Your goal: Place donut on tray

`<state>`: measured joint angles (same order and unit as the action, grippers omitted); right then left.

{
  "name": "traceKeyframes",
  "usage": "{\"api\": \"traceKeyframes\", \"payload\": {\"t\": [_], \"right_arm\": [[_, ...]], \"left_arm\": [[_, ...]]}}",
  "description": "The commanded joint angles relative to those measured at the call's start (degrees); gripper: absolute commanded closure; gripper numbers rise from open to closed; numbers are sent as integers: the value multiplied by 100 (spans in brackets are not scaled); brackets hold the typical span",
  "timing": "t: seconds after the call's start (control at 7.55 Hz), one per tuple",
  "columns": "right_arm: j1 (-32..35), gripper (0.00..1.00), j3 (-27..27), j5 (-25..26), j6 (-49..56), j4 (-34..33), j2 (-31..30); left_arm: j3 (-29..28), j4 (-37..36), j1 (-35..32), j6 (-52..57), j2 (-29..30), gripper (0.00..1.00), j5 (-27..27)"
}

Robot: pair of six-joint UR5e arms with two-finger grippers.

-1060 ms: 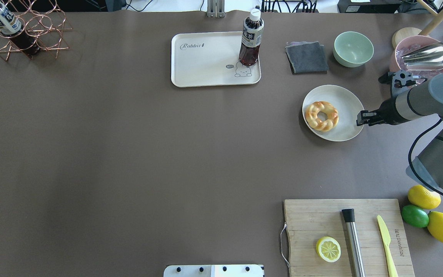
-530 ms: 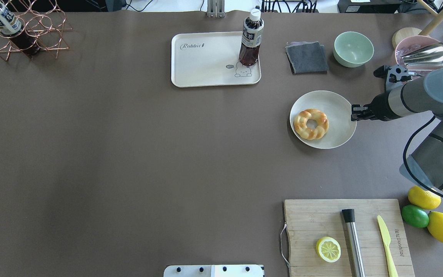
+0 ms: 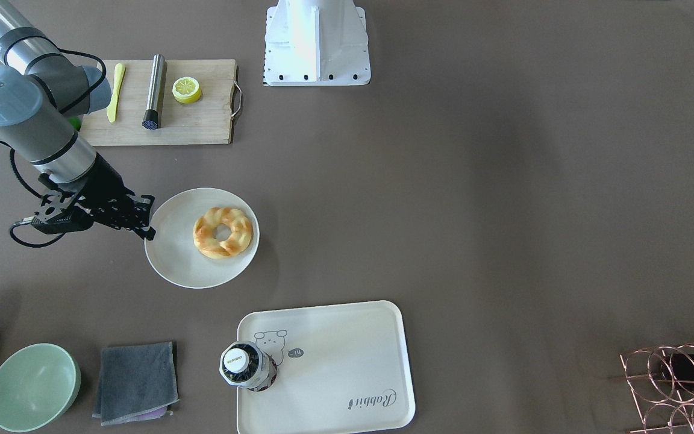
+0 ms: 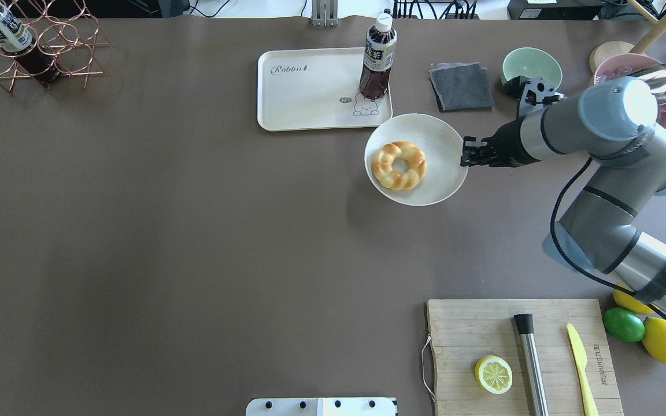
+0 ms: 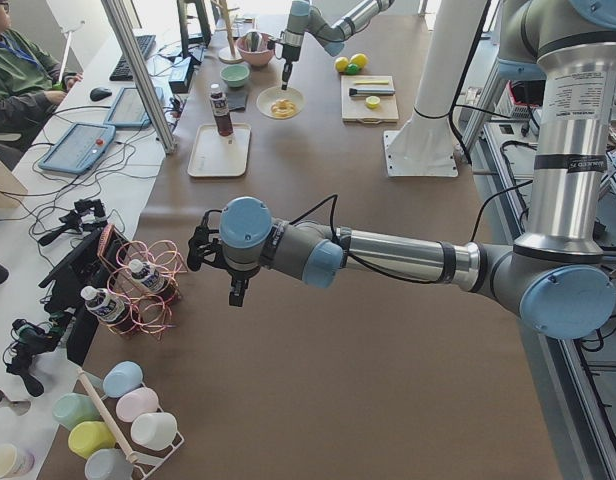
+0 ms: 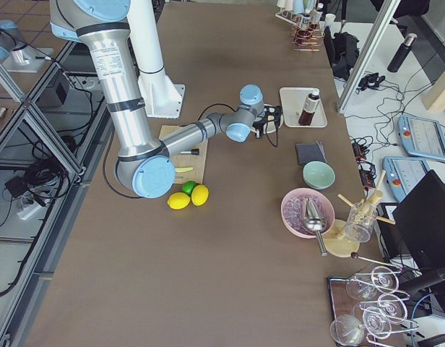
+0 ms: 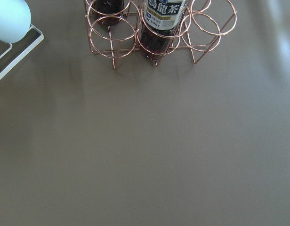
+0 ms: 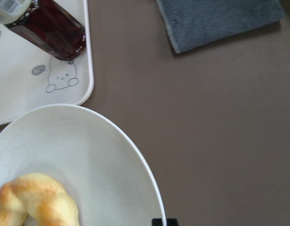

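The tray (image 4: 310,112) is carrying the script "Rabbit". The racked bottle (image 7: 161,28) is showing "SUNTORY" beneath large Chinese characters on its label. The upright bottle (image 3: 244,364) is displaying "SUNTORY" on its cap.

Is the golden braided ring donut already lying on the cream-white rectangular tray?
No, the golden braided ring donut lies on the round off-white plate, while the cream-white rectangular tray holds only a dark drink bottle.
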<state>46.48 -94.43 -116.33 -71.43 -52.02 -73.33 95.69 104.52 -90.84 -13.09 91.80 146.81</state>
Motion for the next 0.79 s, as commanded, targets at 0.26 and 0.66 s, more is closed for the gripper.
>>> {"api": "traceKeyframes", "payload": {"t": [0.26, 0.66], "right_arm": [[-1482, 100, -603, 1357, -1897, -2684, 2537], [-1975, 100, -446, 1902, -2383, -3428, 3517]], "left_arm": [[143, 207, 583, -1491, 496, 3, 419], [108, 1611, 1566, -3238, 593, 3, 253]]}}
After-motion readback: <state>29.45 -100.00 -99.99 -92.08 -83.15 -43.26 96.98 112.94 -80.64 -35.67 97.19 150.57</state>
